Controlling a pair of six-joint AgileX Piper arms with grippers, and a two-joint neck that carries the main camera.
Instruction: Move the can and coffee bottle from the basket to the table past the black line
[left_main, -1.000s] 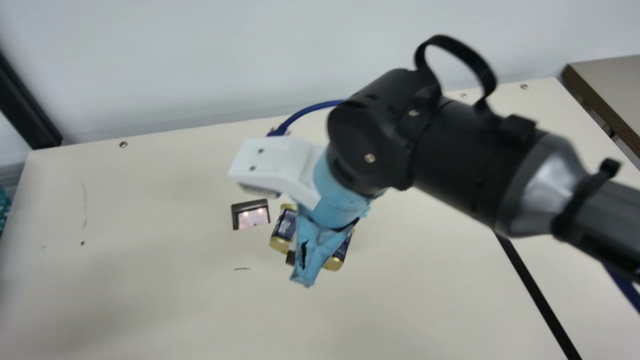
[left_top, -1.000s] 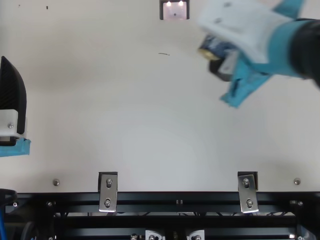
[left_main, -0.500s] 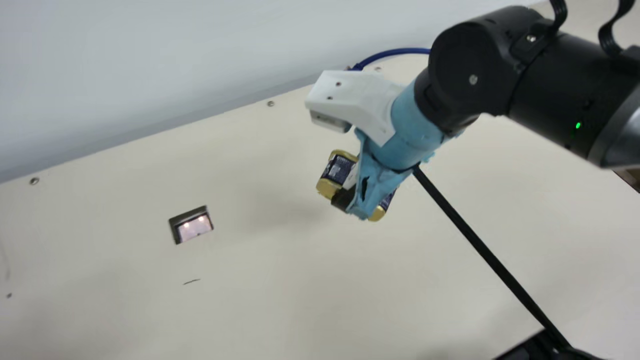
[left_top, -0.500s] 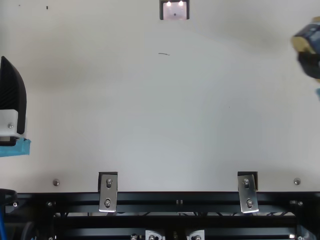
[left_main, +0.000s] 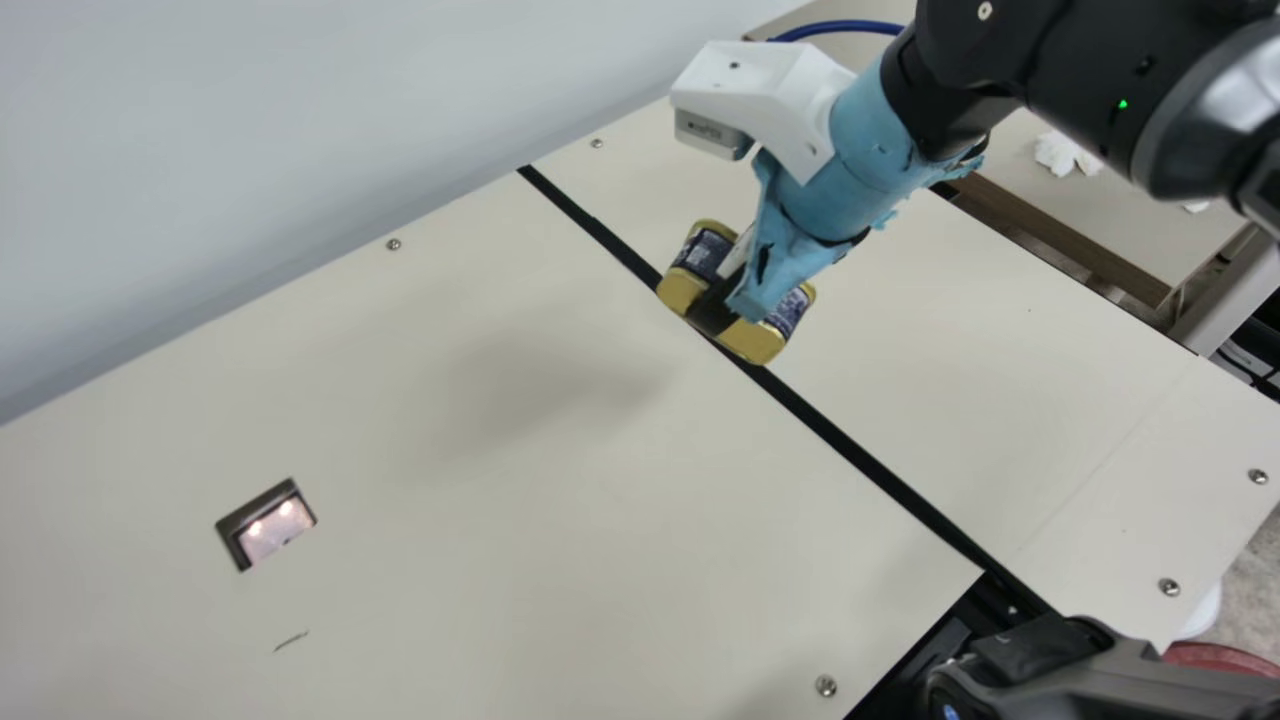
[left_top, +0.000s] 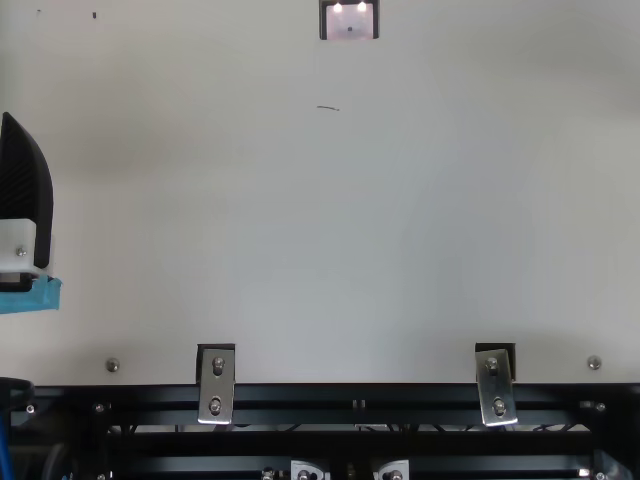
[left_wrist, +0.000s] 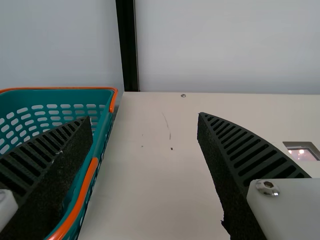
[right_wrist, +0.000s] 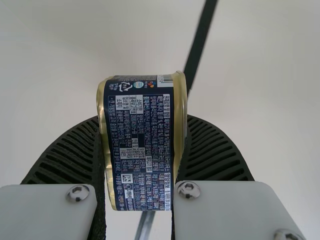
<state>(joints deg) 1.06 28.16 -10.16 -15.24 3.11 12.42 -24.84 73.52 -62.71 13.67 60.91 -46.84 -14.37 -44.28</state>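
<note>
Navy and gold in the main view: can (left_main: 702, 254), raised above the worktop (left_main: 550, 500), clamped in the right fingers (left_main: 722, 308), black line (left_main: 862, 458) behind. Top view: left fingers (left_top: 24, 190) at one edge. Left wrist view: same fingers wide apart, holding nothing, beside a teal, orange-rimmed basket (left_wrist: 60, 88). Right wrist view: fingers snug against both sides of the can.

Can (left_main: 701, 256): its middle is hidden behind the right gripper (left_main: 728, 308) in the main view, its print too small to tell there
Black line (left_main: 860, 450): partly covered by the can
Left gripper (left_top: 26, 200): cut off by the top view's left edge
Basket (left_wrist: 60, 88): cropped at the left wrist view's left edge, partly behind the left gripper (left_wrist: 144, 117) (its floor is hard to make out)
</note>
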